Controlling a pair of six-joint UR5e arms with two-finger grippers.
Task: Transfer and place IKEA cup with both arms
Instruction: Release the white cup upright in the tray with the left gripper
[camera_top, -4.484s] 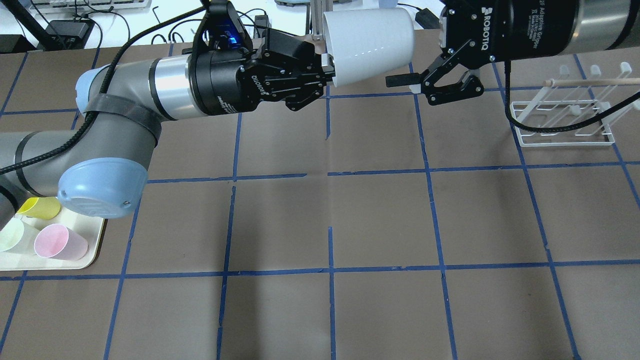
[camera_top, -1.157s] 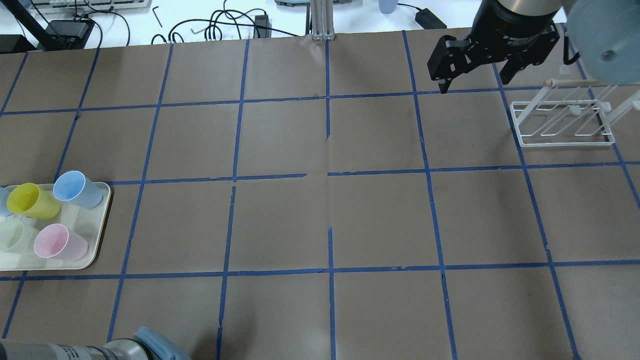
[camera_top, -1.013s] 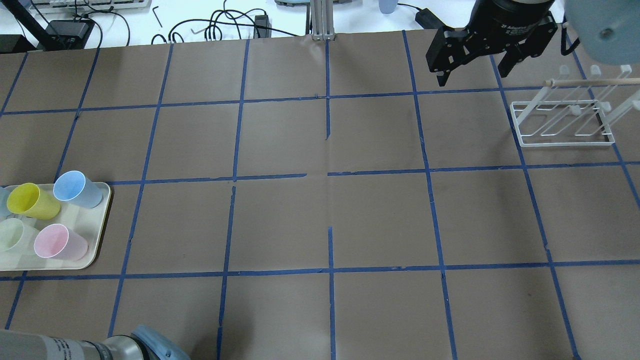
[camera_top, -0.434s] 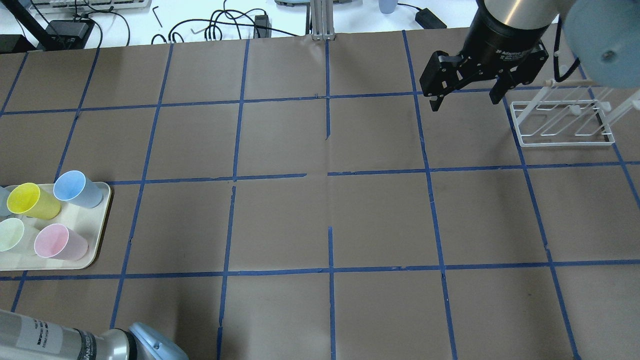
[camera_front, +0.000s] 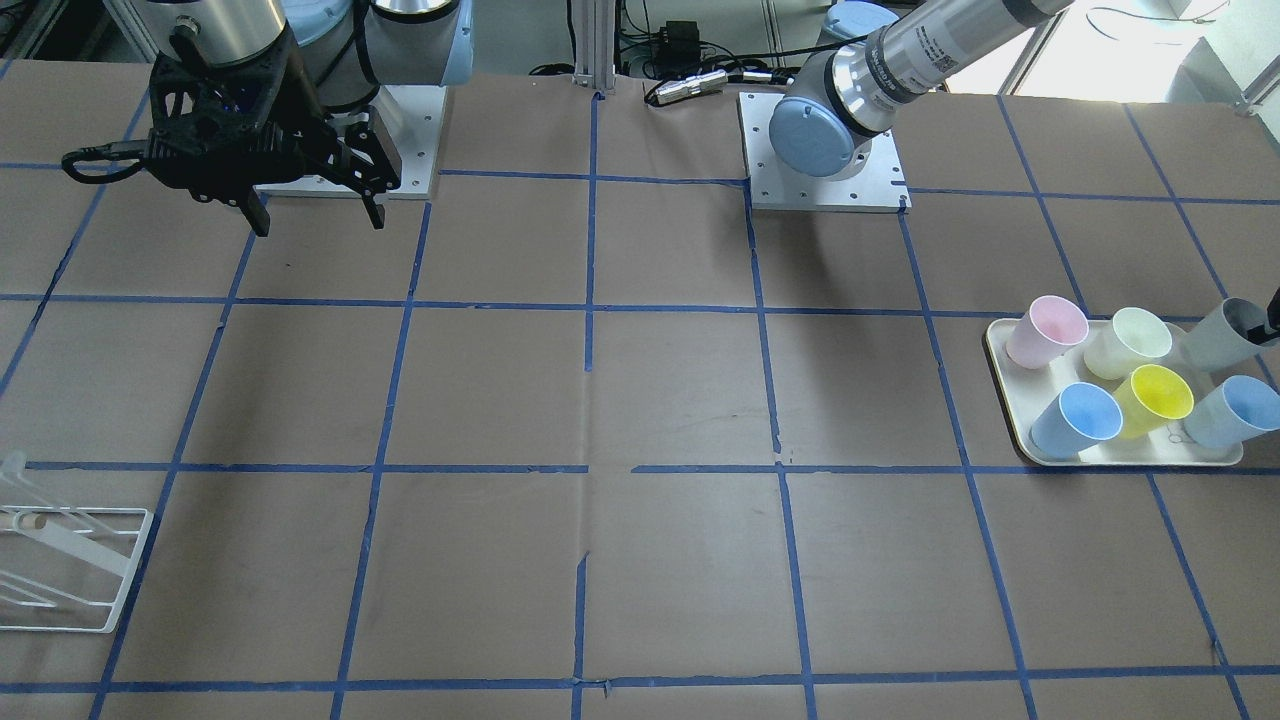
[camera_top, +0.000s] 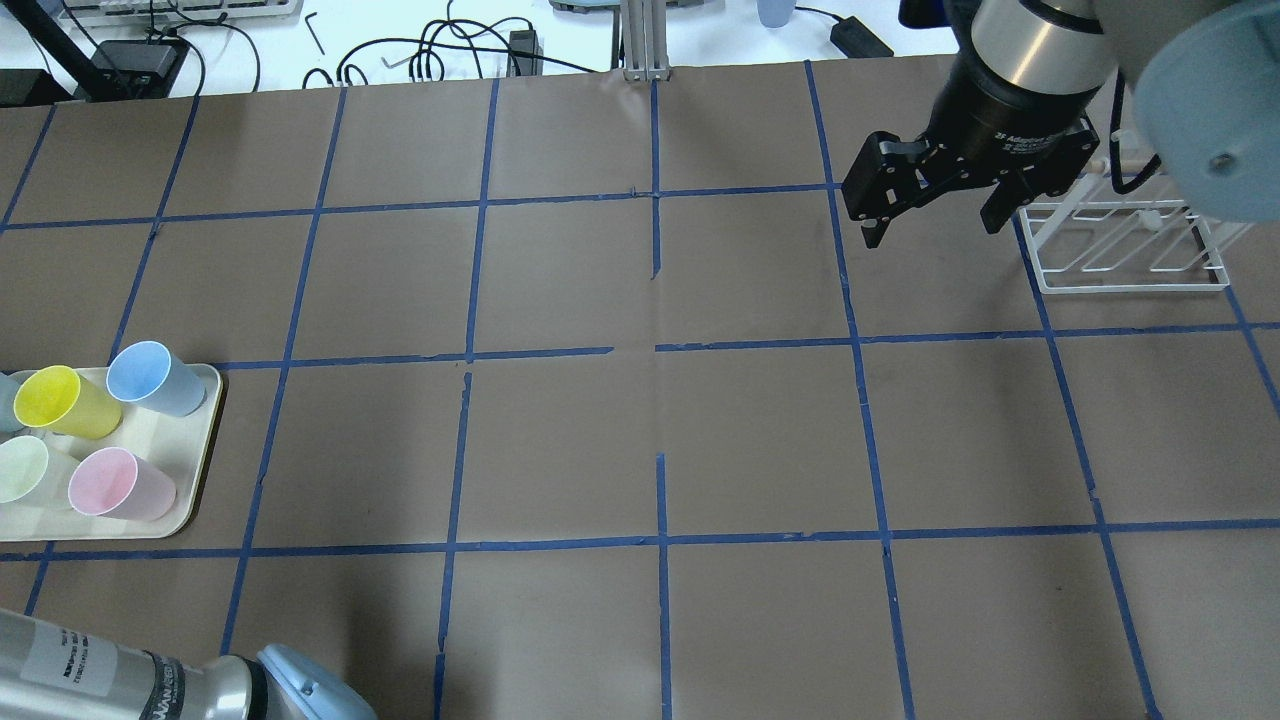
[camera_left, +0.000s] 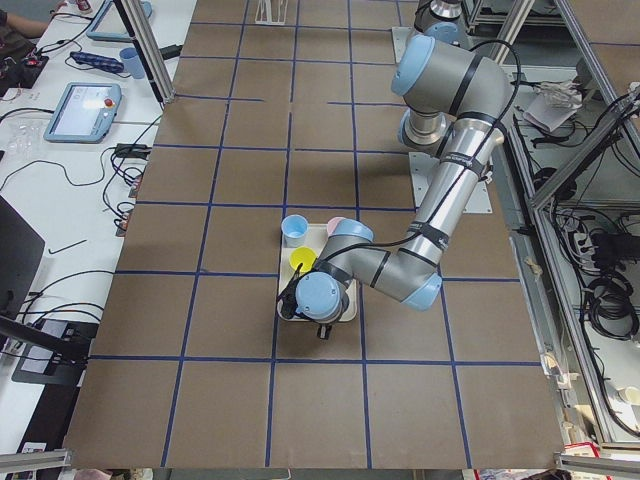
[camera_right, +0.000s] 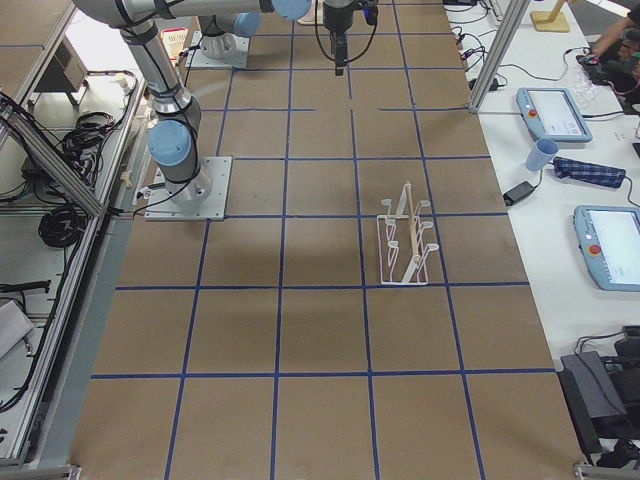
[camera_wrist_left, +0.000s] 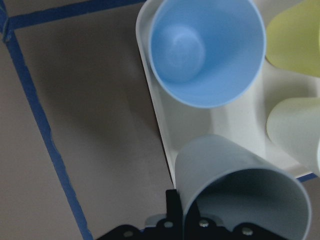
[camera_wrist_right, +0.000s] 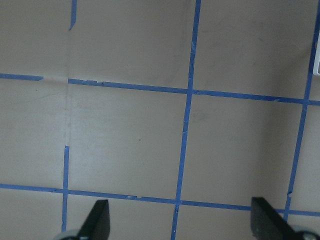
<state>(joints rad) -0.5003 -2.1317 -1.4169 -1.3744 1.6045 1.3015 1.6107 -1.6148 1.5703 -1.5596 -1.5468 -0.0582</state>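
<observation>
cup: grey cup (camera_wrist_left: 225, 160) at the corner of the tray (camera_wrist_left: 227, 120), at the table end on the robot's left.
axis: tilted, not upright. The mouth faces up and out toward the left wrist camera, the base points down at the tray. In the front view the mouth leans toward the table's end and the base toward the other cups. Can't tell whether the base touches the tray.
left gripper (camera_wrist_left: 176, 214): clamped on the grey cup's rim. One finger (camera_wrist_left: 171, 200) sits against the outside of the wall. The other is hidden, but the front view shows a dark shape inside the mouth.
left arm (camera_left: 450, 180): folded down over the tray. In the left side view its wrist covers the gripper.
neighbours: blue cup (camera_wrist_left: 205, 50) stands just beside the grey cup, mouth up. Cream-green cup (camera_wrist_left: 295, 132) is on its other side, with the yellow cup (camera_wrist_left: 295, 35) past that. The pink cup (camera_front: 1045, 330) and a second blue cup (camera_front: 1075, 418) are on the tray's inner side. All five are upright.
table (camera_top: 560, 450): brown paper with a blue tape grid.
right gripper (camera_top: 932, 232): fingers spread wide, holding nothing and touching nothing. It points down and hangs above the paper on the right half. The right wrist view shows only paper and tape between the tips.
rack (camera_top: 1135, 287): white wire, on the paper toward the right end, apart from the right gripper.
</observation>
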